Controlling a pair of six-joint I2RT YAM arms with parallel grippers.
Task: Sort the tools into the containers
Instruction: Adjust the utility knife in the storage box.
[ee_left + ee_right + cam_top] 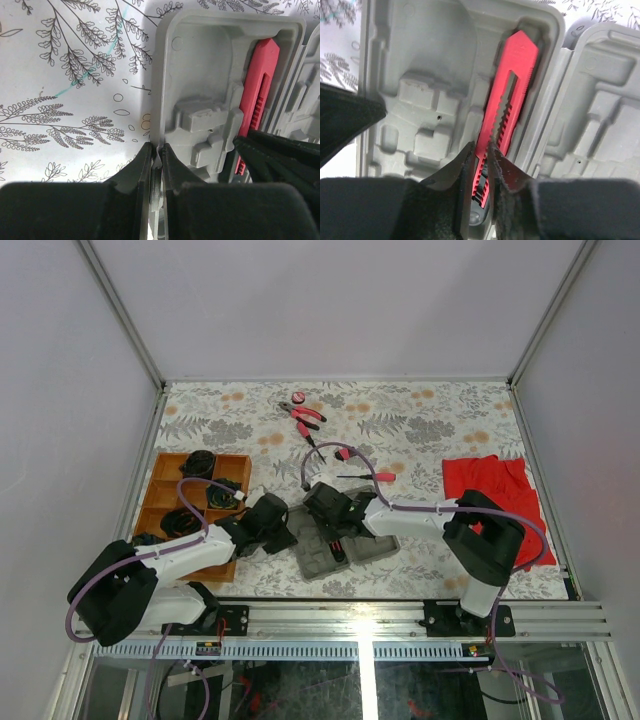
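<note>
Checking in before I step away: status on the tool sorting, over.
Left end effector shut on grey case rim. Right end effector straddling red cutter in case recess. Pliers, screwdriver loose on table.

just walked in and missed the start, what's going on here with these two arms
Both arms are working at the open grey case. The left pincer is pinched on its rim, apparently steadying it. The right pincer straddles the end of a red cutter lying in a moulded recess; whether it grips it is unclear. Further back, pliers and a screwdriver lie loose on the table, and the wooden tray sits to the left.
</note>
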